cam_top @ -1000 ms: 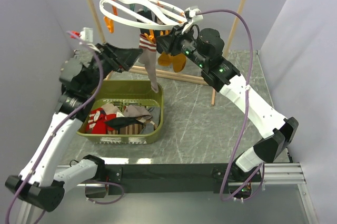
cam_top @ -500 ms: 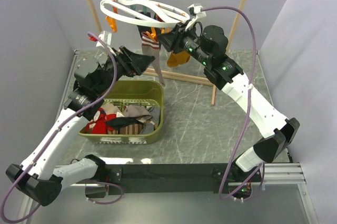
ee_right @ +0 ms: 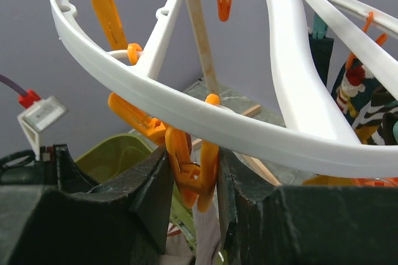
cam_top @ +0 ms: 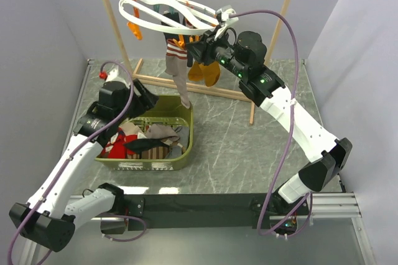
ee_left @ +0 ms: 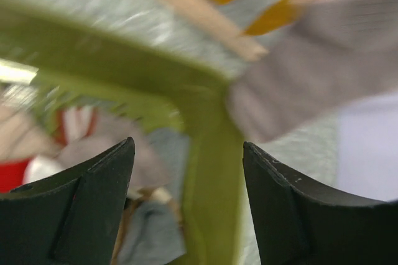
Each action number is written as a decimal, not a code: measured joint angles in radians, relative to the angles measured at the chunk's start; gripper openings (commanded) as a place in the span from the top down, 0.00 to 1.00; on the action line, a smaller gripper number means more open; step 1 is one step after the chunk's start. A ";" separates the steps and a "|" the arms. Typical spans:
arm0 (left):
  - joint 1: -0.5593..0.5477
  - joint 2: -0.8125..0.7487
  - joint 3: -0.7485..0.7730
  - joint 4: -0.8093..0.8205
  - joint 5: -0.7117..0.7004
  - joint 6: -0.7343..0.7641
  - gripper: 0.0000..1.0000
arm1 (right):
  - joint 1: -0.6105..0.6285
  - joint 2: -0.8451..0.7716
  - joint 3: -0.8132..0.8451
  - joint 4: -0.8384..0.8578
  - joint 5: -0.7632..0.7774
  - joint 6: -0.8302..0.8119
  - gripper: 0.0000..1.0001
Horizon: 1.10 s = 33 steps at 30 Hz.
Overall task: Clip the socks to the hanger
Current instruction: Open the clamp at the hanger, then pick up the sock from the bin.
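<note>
The white oval hanger hangs by its hook from the rack's rail. One taupe sock with a red and white striped cuff dangles under an orange clip on the ring. My right gripper is shut on that clip, with the sock's cloth just below the fingers. My left gripper is open and empty, low over the far rim of the green basket. It is left of the sock and apart from it.
The green basket holds mixed laundry, red, taupe and grey. Mustard-orange socks hang behind the right gripper. The wooden rack's foot bar and right post stand on the grey table. More orange clips hang on the ring.
My left arm has pulled back and down from beside the hanging sock to the basket's far rim. The hanger rocked slightly. The right gripper stays on the clip.
</note>
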 measured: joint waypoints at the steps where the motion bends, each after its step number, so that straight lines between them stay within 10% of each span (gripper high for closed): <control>1: 0.012 0.000 -0.019 -0.026 -0.011 -0.012 0.25 | 0.000 0.003 -0.001 0.001 0.000 -0.013 1.00; 33: 0.229 0.128 -0.305 0.081 -0.043 -0.103 0.28 | -0.005 0.024 0.065 -0.087 0.003 -0.101 1.00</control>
